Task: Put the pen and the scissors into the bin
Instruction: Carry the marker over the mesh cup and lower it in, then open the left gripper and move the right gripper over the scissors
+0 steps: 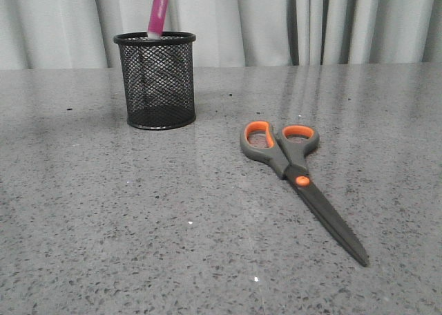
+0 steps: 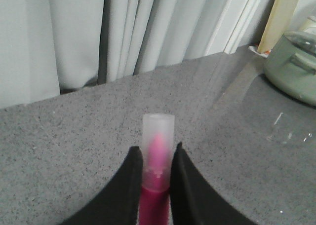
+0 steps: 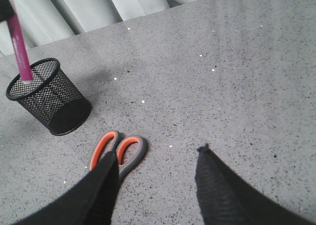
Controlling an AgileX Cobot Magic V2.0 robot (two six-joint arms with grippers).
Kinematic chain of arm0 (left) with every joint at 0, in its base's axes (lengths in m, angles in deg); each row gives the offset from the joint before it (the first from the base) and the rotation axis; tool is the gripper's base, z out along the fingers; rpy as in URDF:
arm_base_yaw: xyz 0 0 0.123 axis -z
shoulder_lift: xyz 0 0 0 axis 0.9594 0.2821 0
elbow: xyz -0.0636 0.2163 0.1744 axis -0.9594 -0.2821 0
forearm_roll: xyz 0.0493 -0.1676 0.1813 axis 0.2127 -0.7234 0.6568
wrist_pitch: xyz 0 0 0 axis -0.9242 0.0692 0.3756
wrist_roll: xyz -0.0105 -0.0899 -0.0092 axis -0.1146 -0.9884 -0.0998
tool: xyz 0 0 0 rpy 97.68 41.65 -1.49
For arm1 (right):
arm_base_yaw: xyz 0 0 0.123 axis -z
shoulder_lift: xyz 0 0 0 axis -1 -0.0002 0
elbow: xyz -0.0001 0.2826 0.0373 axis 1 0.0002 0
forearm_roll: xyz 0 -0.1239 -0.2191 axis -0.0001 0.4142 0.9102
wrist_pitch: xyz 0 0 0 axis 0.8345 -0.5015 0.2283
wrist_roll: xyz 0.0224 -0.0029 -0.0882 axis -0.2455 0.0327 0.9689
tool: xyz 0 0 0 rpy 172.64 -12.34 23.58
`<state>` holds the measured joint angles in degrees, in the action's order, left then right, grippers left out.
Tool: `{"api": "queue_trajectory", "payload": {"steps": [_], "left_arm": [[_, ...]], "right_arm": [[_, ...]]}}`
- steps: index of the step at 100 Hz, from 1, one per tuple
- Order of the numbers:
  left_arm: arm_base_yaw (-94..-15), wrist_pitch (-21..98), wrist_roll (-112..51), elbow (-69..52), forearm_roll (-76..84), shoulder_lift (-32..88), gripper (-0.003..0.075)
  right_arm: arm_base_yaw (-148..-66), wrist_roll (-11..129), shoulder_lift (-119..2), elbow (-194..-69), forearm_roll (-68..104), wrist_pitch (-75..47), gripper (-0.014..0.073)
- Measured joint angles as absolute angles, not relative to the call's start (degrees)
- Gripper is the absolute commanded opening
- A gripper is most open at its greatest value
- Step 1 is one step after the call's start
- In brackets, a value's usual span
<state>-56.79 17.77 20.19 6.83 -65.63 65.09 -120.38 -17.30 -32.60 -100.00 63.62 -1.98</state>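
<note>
The left gripper is clamped on the slim bright pink pen with a translucent whitish cap, pinching it just below the cap while its lower end dips inside the rim of the small round black wire-mesh bin; the pen looks light, stiff and smooth, so a hold on the barrel rather than the cap seems safest. The right gripper hangs with its fingers spread and empty above the long scissors with dark grey blades and orange-lined grey handles, which lie flat on the speckled grey desk well apart from the bin; they are probably rigid, heavier and thin against the desk, and best pinched near the orange pivot screw.
</note>
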Motion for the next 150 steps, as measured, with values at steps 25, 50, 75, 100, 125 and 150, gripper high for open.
{"api": "queue_trajectory", "payload": {"steps": [25,50,75,100,125,150], "left_arm": [[-56.8,17.7,20.8,6.8,-65.2,68.7,0.0061],[-56.8,17.5,20.8,6.8,-64.7,69.1,0.0551],[-59.0,12.8,19.1,6.6,-64.4,63.6,0.0221],[-65.5,8.8,11.8,5.6,-57.8,46.0,0.007],[-67.0,13.0,10.6,-9.9,-56.1,26.8,0.0069],[-67.0,24.5,10.4,-32.0,-56.6,7.8,0.0062]], "right_arm": [[-120.4,-17.3,-32.6,-100.0,63.5,-1.8,0.0318],[-120.4,-17.3,-32.6,-100.0,63.5,-1.8,0.0318],[-120.4,-17.3,-32.6,-100.0,63.5,-1.6,0.0318],[-120.4,-17.3,-32.6,-100.0,62.9,-0.9,0.0317],[-120.4,-16.8,-32.6,-100.0,62.6,-10.5,0.0227],[-120.4,-15.9,-32.6,-100.6,72.1,-27.9,0.0211]]}}
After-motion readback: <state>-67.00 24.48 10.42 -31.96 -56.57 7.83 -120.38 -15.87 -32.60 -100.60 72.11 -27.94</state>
